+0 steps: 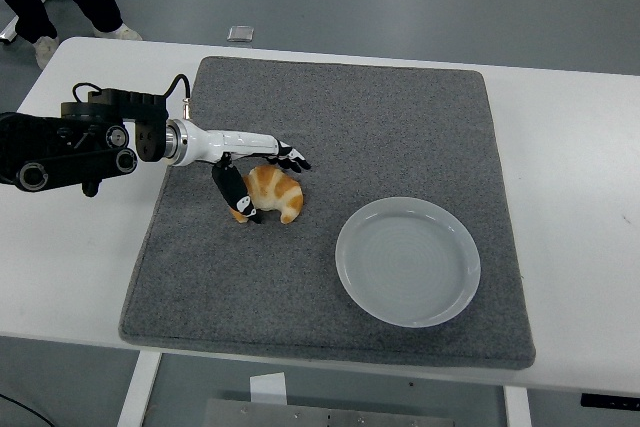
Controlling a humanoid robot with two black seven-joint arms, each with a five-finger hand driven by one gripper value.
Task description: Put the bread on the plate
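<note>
1. Head view: the left hand is open around the bread, thumb at its near-left side, fingers across its far side.
2. The bread, a golden curved croissant, lies on the coarse grey mat, left of the round, glossy white plate.
3. The mat covers the smooth white surface.

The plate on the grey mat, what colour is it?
The plate is plain white with no pattern, seen clearly in the head view.
</note>
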